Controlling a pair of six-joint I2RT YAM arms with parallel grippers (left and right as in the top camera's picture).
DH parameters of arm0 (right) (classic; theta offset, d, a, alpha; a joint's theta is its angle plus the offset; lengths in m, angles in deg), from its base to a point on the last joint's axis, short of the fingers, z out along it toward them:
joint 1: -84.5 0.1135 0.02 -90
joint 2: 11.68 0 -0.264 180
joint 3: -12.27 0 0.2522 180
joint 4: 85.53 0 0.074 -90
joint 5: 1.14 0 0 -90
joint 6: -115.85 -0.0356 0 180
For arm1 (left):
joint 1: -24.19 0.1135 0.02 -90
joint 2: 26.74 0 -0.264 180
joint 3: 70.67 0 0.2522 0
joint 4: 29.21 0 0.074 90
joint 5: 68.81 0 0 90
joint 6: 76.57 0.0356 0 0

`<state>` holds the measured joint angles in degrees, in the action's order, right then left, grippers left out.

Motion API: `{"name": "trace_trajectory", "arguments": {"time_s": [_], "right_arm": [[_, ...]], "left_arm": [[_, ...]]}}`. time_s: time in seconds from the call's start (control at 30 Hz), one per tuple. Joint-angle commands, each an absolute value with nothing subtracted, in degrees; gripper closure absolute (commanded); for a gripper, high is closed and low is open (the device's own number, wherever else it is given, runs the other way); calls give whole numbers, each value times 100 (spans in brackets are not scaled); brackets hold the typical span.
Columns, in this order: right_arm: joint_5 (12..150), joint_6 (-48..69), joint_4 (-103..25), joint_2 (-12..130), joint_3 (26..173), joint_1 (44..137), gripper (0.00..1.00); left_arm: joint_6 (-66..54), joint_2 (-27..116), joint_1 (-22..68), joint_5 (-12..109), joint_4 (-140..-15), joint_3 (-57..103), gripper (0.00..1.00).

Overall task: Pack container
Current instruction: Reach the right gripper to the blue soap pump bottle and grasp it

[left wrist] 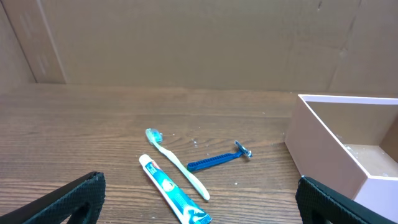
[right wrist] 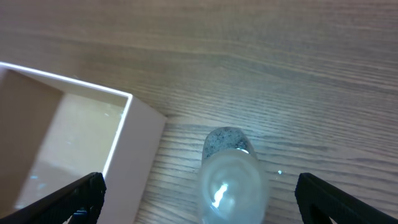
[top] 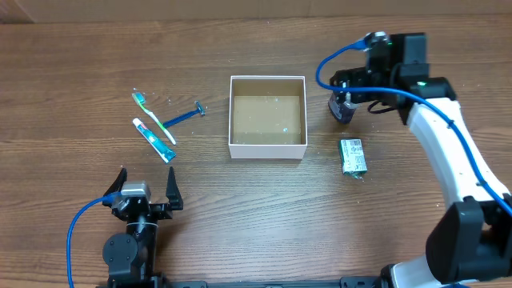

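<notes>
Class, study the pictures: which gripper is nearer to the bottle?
Right. The right gripper hangs open over the bottle, one finger on either side. The left gripper is far off, on the other side of the container.

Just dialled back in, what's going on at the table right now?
The right gripper hangs open over a dark bottle beside the container, not yet gripping it. The container is empty. The left gripper is open, holding nothing, apart from the items. The toothbrush, toothpaste and razor lie left of the container. A green packet lies right of it.
</notes>
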<state>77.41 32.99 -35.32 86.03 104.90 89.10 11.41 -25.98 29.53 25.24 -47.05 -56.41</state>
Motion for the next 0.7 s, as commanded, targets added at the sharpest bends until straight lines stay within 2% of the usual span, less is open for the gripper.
{"name": "trace_trajectory", "arguments": {"time_s": [0.0, 0.37, 0.47, 0.57, 0.67], "right_arm": [[8552, 3314, -3597, 8793, 10676, 9083, 1], [8904, 3032, -3840, 9040, 10674, 9092, 16], [8909, 3032, -3941, 9040, 10674, 9092, 29], [8906, 3032, -4011, 9040, 10674, 9092, 50], [8902, 3032, -4028, 9040, 10674, 9092, 62]], "left_arm": [[1042, -2649, 2975, 2507, -4709, -5663, 0], [1042, -2649, 2975, 2507, -4711, -5663, 0], [1042, -2649, 2975, 2507, -4711, -5663, 0], [1042, -2649, 2975, 2507, -4709, -5663, 0], [1042, -2649, 2975, 2507, -4709, -5663, 0]]}}
